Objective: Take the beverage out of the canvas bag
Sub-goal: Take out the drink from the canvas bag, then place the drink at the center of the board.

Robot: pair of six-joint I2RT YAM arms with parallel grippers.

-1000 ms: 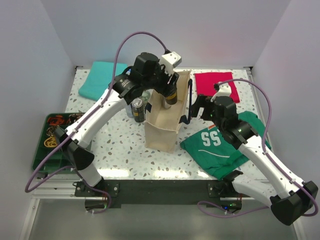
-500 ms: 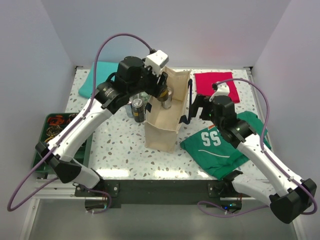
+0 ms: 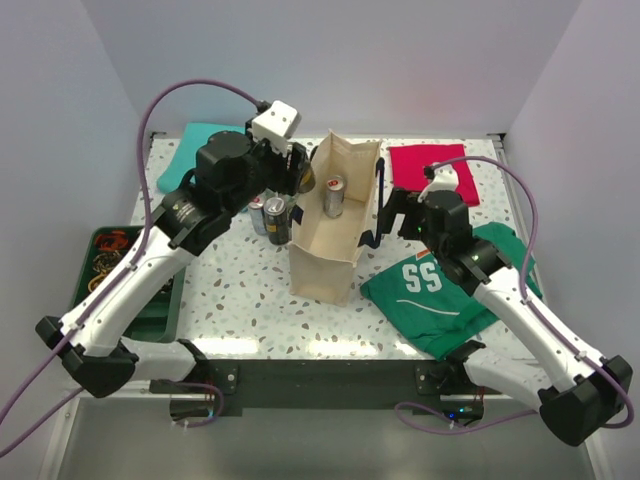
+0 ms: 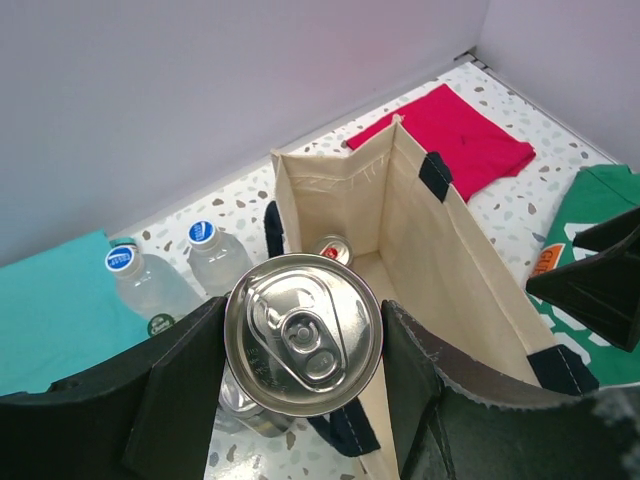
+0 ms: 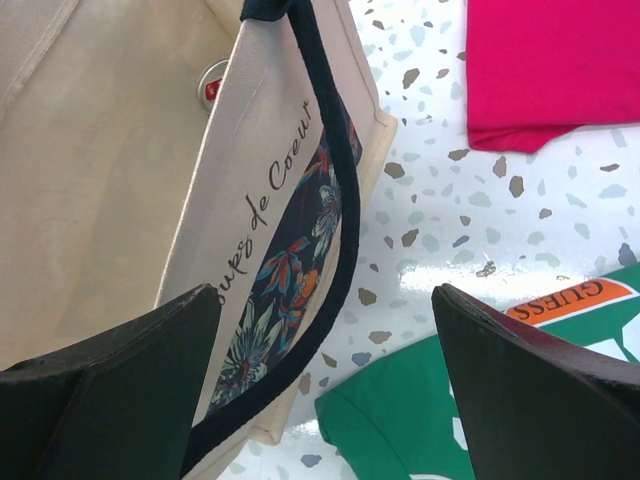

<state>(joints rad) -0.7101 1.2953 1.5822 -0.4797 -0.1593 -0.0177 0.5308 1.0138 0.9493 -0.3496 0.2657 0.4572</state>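
The beige canvas bag (image 3: 325, 255) stands upright and open mid-table, with navy strap handles. My left gripper (image 3: 300, 172) is shut on a silver beverage can (image 4: 303, 333) and holds it in the air just left of the bag's rim. Another can (image 3: 334, 196) with a red top stands inside the bag and shows in the left wrist view (image 4: 334, 249). My right gripper (image 3: 385, 222) is open beside the bag's right wall; in its wrist view the navy strap (image 5: 335, 230) runs between the wide-apart fingers (image 5: 540, 385).
Two more cans (image 3: 277, 220) and two water bottles (image 4: 215, 260) stand left of the bag. A teal cloth (image 3: 205, 158) lies back left, a red cloth (image 3: 435, 165) back right, a green jersey (image 3: 450, 290) at right. A green tray (image 3: 100, 275) sits at the left edge.
My left gripper has risen out of the bag with the can and moved left past the rim. The right arm has held still.
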